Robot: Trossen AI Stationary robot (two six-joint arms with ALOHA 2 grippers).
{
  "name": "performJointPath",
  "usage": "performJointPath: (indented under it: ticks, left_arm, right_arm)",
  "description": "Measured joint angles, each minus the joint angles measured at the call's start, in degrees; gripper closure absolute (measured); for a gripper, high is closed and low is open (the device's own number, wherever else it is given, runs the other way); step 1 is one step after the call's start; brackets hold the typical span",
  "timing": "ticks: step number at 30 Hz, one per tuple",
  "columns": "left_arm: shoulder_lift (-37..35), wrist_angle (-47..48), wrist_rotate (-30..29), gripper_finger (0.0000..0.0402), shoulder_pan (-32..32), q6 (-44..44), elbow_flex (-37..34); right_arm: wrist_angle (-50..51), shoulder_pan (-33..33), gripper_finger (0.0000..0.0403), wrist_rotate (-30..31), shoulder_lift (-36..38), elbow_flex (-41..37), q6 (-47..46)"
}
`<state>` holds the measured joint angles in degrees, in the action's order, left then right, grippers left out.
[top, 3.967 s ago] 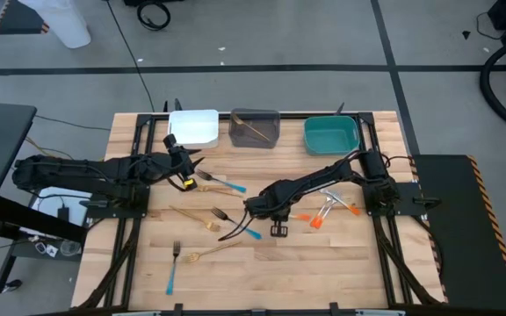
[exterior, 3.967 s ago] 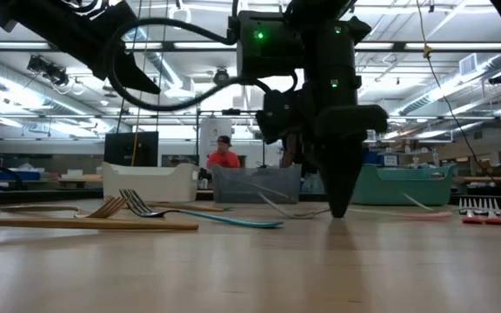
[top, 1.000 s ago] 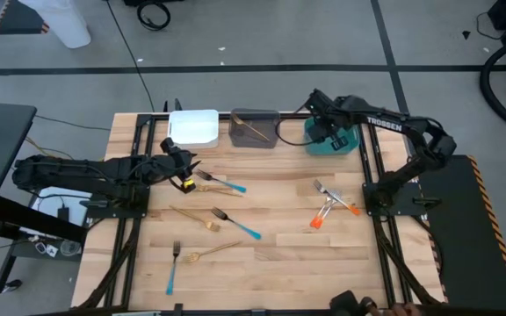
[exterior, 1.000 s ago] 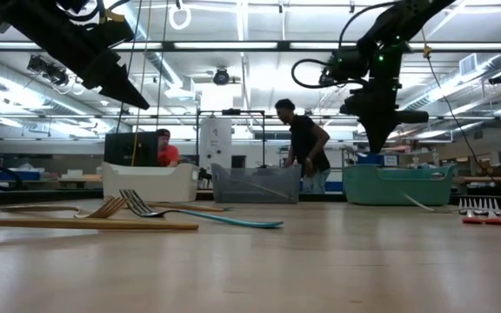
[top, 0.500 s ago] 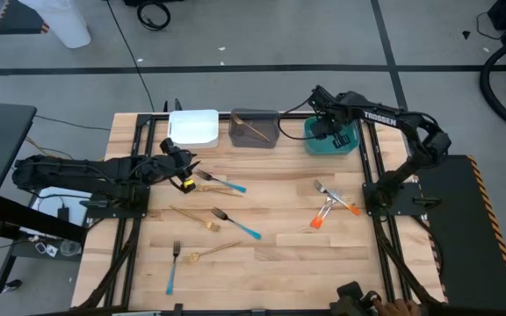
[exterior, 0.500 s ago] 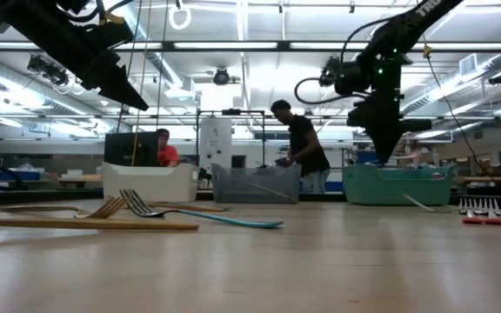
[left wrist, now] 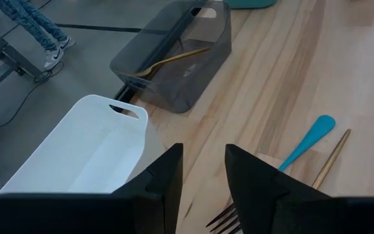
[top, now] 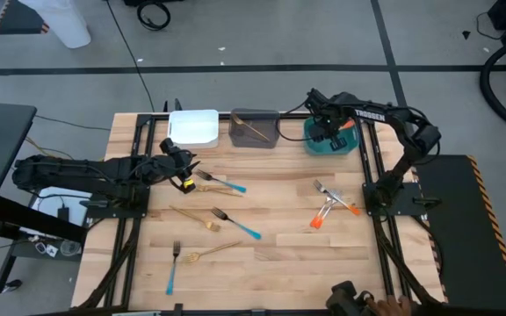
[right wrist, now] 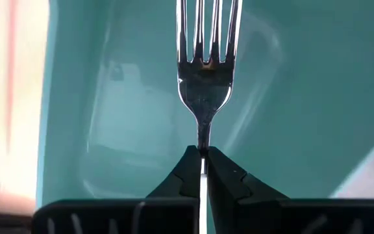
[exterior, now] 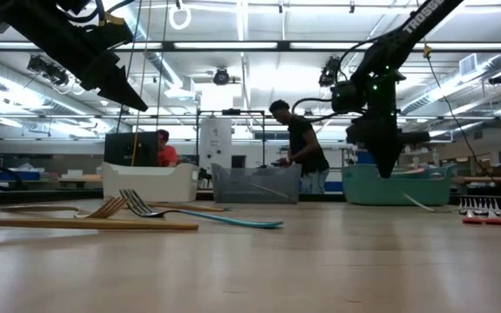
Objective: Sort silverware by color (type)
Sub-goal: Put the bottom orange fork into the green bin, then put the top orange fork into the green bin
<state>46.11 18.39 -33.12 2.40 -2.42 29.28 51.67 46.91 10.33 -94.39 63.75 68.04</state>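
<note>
One fork is pinched by its neck in the right gripper, above the teal bin; its handle is orange. Left gripper, fingers apart, hovers near the white bin.

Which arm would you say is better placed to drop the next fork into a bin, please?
The right arm. Its gripper already pinches a fork by the neck, directly above the teal bin. The left gripper is open and holds nothing, near the white bin.
</note>
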Motion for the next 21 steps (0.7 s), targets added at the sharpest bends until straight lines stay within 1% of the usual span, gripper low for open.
performJointPath:
  ticks: [3,7,14,19,21]
  left_arm:
    - [0.00,0.00,0.00,0.0278,0.00,-0.24,0.00]
    - [0.00,0.00,0.00,0.0278,0.00,-1.07,0.00]
    - [0.00,-0.03,0.00,0.0278,0.00,-1.20,0.00]
    - [0.00,-0.03,0.00,0.0278,0.00,-1.46,0.00]
    - [0.00,-0.04,0.00,0.0278,0.00,-1.46,0.00]
  right_arm:
    - [-0.34,0.12,0.0383,-0.94,-0.70,0.00,-0.57]
    - [-0.73,0.12,0.0363,-0.28,-1.51,0.00,-0.60]
    - [-2.94,-0.02,0.0311,0.89,-2.05,0.00,-3.44]
    - [-3.16,-0.86,0.0270,4.68,-1.94,0.00,-3.98]
    - [-3.11,-1.69,0.0259,5.04,-1.20,0.00,-3.93]
